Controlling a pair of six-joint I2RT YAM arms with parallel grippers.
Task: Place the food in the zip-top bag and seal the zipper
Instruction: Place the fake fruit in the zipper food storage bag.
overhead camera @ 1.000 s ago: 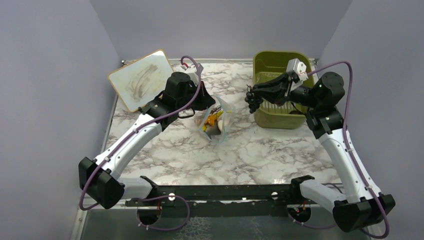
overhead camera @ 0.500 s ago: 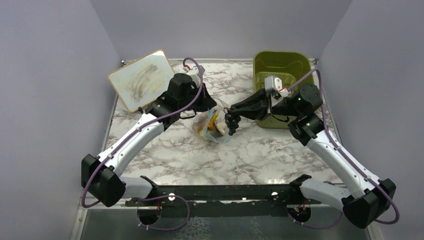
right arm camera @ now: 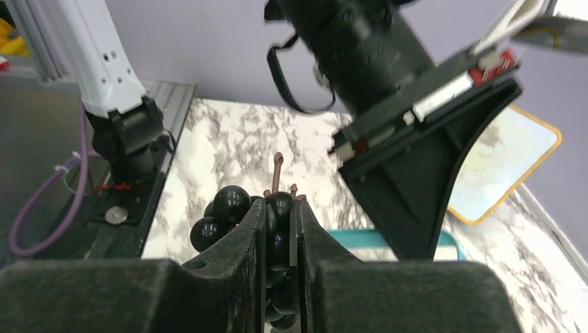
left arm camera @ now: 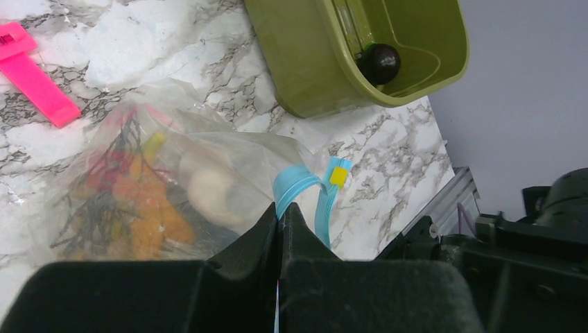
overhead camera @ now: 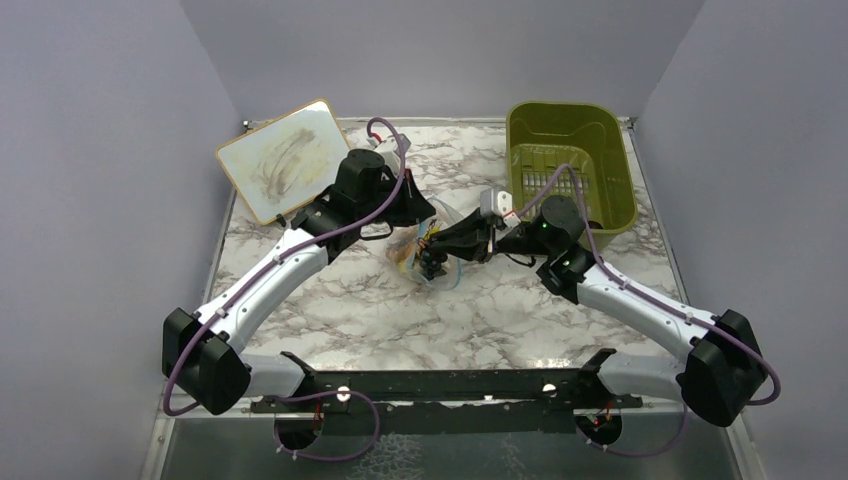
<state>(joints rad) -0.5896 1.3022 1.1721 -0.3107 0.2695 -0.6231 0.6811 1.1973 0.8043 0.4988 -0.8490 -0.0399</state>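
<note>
The clear zip-top bag (overhead camera: 412,247) lies mid-table and holds orange, yellow and white toy food (left arm camera: 149,208). My left gripper (left arm camera: 283,209) is shut on the bag's blue-teal zipper strip (left arm camera: 297,182) and holds the mouth up. My right gripper (right arm camera: 279,208) is shut on the dark grape bunch (right arm camera: 229,211) and holds it at the bag's mouth (overhead camera: 432,262). In the right wrist view the teal strip (right arm camera: 360,239) shows just beyond the grapes. A dark round piece (left arm camera: 379,62) lies in the olive bin.
The olive-green bin (overhead camera: 565,165) stands at the back right. A pink clip (left arm camera: 35,76) lies on the marble beside the bag. A white board with a yellow rim (overhead camera: 282,157) leans at the back left.
My right arm swung left from over the bin, carrying the grape bunch down to the bag's mouth. My left gripper kept its hold on the zipper strip.
</note>
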